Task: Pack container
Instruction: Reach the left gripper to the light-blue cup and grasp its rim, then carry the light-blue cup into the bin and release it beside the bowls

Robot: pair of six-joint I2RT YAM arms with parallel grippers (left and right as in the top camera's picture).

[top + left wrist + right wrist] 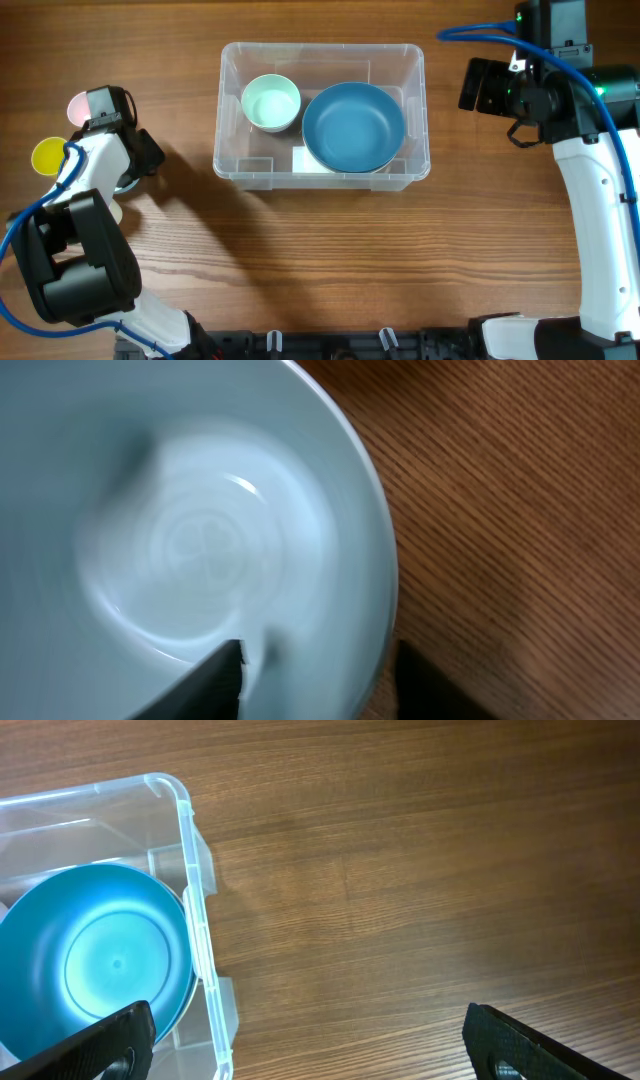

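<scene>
The clear plastic container (415, 110) stands at the table's middle back, and its right end shows in the right wrist view (192, 890). It holds a small mint bowl (270, 102) and a large blue bowl (353, 125) (100, 960); a white label shows under them. My left gripper (320, 680) is at the far left, low over a pale blue bowl (200, 530). One finger is inside the bowl and one outside its rim, with a gap showing. My right gripper (305, 1030) is open and empty, just right of the container.
A pink cup (82, 105) and a yellow cup (46, 155) stand at the far left edge beside my left arm. Bare wooden table lies in front of the container and to its right.
</scene>
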